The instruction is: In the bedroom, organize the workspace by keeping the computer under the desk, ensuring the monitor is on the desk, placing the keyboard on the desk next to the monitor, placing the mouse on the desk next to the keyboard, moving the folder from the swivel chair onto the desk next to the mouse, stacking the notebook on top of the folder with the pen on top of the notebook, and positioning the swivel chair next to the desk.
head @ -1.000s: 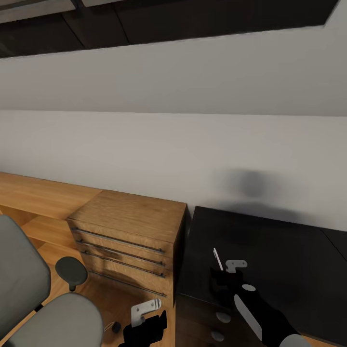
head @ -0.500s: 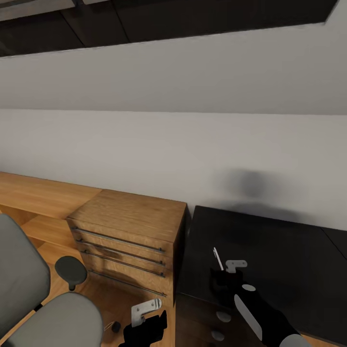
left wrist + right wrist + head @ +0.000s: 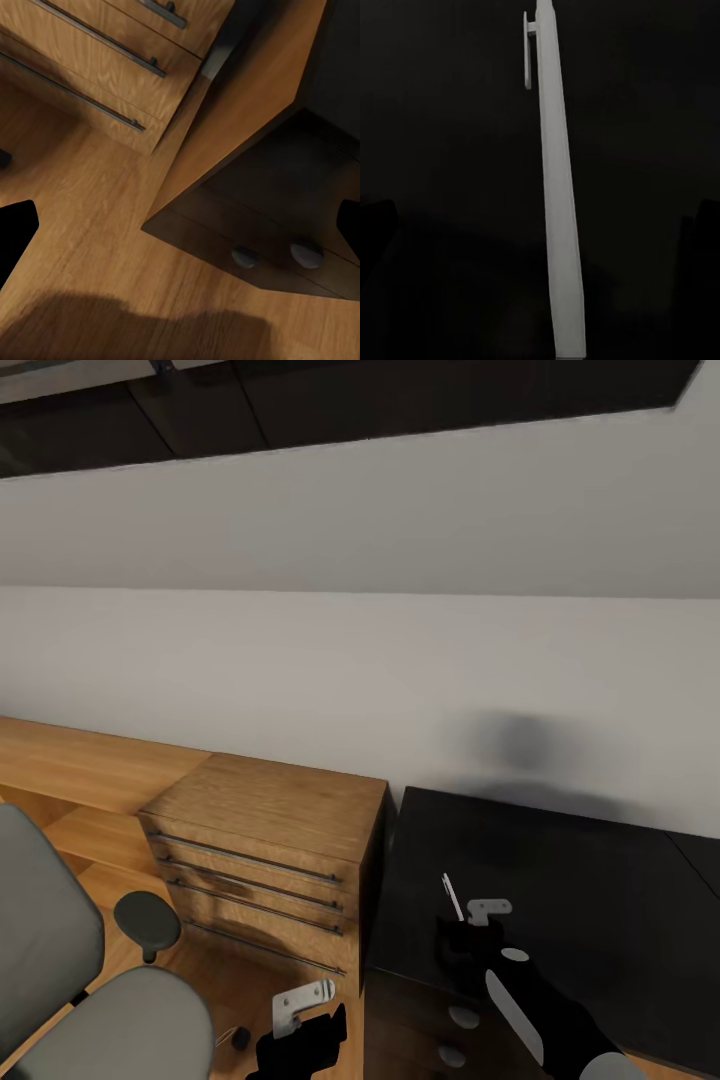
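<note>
White-silver, the pen [image 3: 452,897] lies on the black table under the right gripper [image 3: 462,935], which is open and does not hold it. In the right wrist view the pen [image 3: 556,217] runs up the picture against the dark top, with its clip at the far end. The part of the table that I can see carries no notebook and no folder, so the pen has no place to land yet.

The left gripper [image 3: 300,1010] hangs low above the wooden floor [image 3: 82,247], between the light-wood chest [image 3: 265,840] and the table's drawer unit [image 3: 262,232]. Its fingers [image 3: 15,236] sit wide at the edges of the left wrist view, so it is released and holds nothing. The chair [image 3: 70,980] is at the left, apart from the table.

My worry is the grip to come. The pen lies loose on the table between the open fingers and it is smooth, so a quick closing of the gripper could make it slip or rotate between the fingers. If it is pushed along the bare top, it may roll away toward the edge.
</note>
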Controlling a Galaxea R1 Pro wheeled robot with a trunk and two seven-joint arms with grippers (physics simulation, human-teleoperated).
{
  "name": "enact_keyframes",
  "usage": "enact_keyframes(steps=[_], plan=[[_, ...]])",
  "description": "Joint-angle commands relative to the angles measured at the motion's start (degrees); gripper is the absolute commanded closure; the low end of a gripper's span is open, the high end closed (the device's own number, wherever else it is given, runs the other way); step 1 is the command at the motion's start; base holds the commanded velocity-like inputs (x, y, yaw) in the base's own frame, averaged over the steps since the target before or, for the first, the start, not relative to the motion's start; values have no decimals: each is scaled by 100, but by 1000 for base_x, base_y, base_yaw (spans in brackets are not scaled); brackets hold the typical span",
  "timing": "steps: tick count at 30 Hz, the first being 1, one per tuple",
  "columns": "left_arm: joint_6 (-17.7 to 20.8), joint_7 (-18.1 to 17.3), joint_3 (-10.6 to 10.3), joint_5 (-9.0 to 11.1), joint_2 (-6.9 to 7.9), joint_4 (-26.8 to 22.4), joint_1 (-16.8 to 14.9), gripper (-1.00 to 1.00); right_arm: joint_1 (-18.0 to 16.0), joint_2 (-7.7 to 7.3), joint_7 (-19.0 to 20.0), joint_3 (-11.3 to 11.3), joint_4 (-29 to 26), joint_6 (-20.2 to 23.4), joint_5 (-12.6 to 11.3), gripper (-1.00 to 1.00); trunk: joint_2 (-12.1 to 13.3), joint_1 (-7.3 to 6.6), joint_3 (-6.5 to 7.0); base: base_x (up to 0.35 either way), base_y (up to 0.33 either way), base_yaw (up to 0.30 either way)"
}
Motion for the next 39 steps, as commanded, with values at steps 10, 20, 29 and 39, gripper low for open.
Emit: enact_keyframes(steps=[10, 20, 29, 39], plan=[[39, 34, -11, 3, 3, -9, -8, -100, -1, -15, -51, 40, 46, 314, -153, 100, -4, 1, -8, 0, 0, 0], [39, 34, -14, 3, 3, -9, -8, -100, -1, -17, -48, 40, 44, 322, -154, 100, -4, 1, -8, 0, 0, 0], [39, 34, -16, 3, 3, -9, -8, -100, -1, -14, -46, 40, 44, 327, -156, 100, -4, 1, -8, 0, 0, 0], [39, 34, -17, 3, 3, -9, -8, -100, -1, -9, -33, 40, 14, 370, -168, 100, -4, 1, -8, 0, 0, 0]])
